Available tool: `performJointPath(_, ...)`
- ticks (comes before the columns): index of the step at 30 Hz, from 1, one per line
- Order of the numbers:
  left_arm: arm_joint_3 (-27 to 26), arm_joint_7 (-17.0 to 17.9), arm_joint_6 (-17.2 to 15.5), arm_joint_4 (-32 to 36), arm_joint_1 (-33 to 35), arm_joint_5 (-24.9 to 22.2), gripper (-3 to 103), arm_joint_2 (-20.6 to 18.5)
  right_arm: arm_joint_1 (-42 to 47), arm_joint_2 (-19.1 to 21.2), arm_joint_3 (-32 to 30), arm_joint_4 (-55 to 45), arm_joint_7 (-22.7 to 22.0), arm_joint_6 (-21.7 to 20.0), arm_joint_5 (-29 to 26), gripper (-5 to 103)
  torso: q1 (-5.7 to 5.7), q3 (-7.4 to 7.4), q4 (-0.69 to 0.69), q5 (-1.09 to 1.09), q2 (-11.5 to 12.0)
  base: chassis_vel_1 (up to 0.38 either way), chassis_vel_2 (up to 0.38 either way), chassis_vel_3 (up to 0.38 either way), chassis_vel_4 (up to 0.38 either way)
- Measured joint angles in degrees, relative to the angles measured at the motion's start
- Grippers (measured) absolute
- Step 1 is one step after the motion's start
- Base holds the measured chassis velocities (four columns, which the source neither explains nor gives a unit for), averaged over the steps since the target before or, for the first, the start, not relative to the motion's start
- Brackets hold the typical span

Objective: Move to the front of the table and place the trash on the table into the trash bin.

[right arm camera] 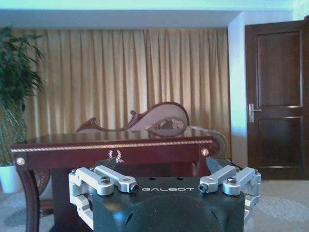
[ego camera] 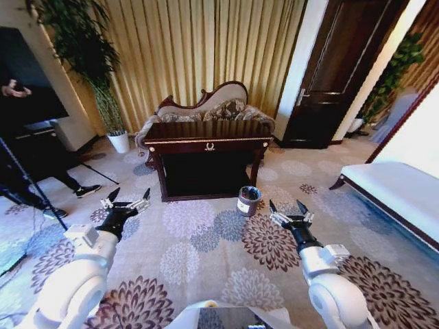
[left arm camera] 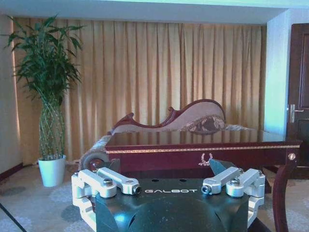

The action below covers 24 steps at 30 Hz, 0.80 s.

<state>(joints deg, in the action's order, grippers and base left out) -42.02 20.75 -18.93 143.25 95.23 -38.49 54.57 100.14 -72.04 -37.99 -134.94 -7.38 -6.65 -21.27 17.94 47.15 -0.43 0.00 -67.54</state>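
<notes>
The desk stands ahead across the carpet, the trash bin by its right front leg. Left hand and right hand hover low, both spread wide and empty.

Both arms are glossy white, rounded shells that narrow to black wrists. The left pincer and right pincer each carry silvery-grey linkage bars and dark, pointed fingertips. In the wrist views, each pincer body is a black housing lettered "GALBOT" in pale capitals, with pale metal links at 9 and 3 o'clock, pinned by round dark-centred screws. A grey square block sits on each forearm.
</notes>
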Motion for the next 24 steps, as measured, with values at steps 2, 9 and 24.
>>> performJointPath(2, 0.38, 0.09, 0.28, -0.01, 0.02, 0.00, 100, 0.30, -0.15, -0.06, -0.16, 0.47, -0.01, 0.00, 0.01, 100, 0.04, 0.04, -0.01, 0.00, 0.06, 0.009, 0.001, 0.001, -0.052)
performJointPath(9, 2.98, 0.69, 2.66, -0.03, -0.02, 0.66, 100, 3.28, -1.41, -0.41, -0.60, 1.52, -0.48, -0.15, -0.05, 100, 0.09, 0.04, 0.00, -0.02, 0.09, -0.073, 0.046, 0.047, -0.065)
performJointPath(24, 3.52, 1.48, 4.81, -0.02, -0.27, 1.44, 100, 4.06, -2.19, -0.08, -0.35, 0.76, -1.95, -1.10, 0.54, 100, 0.05, 0.02, -0.01, 0.00, 0.04, 0.000, 0.000, 0.000, 0.000)
